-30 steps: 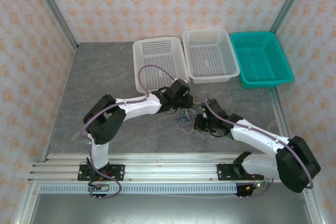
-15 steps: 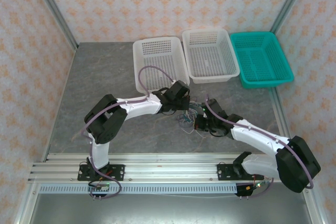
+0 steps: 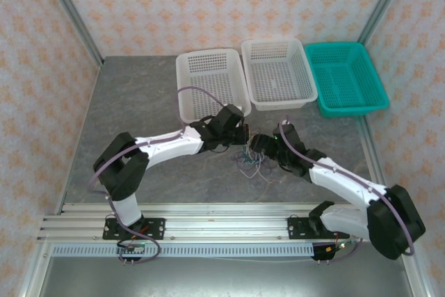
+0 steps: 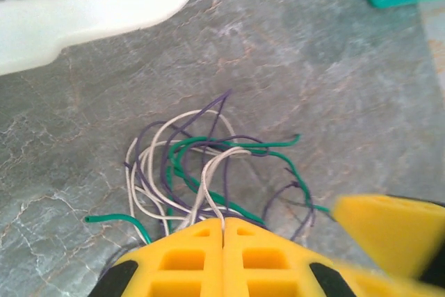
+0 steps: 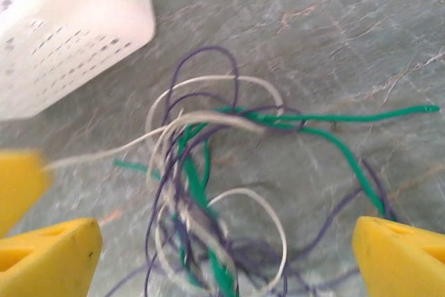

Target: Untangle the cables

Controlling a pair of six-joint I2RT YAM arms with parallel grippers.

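The cables point(image 3: 252, 163) lie as a tangle of white, green and dark purple wires on the grey table between the two arms. In the left wrist view my left gripper point(image 4: 223, 226) is shut, and a white cable point(image 4: 208, 179) runs up out of the pinch into the tangle point(image 4: 201, 158). My right gripper point(image 5: 222, 262) stands wide open just above the tangle point(image 5: 208, 193), its yellow fingers point(image 5: 49, 255) on either side and nothing gripped. From above, the left gripper point(image 3: 238, 137) and the right gripper point(image 3: 261, 145) sit close together over the wires.
Three baskets stand along the back: a white one point(image 3: 208, 102) just behind the left gripper, a second white one point(image 3: 278, 99) and a teal one point(image 3: 348, 106). The white basket's corner point(image 5: 62, 39) lies near the tangle. Open table spreads to the left.
The right gripper has opened and shifted back and left over the tangle. The left gripper has shut on a white cable and its arm has stretched out, elbow moving left.
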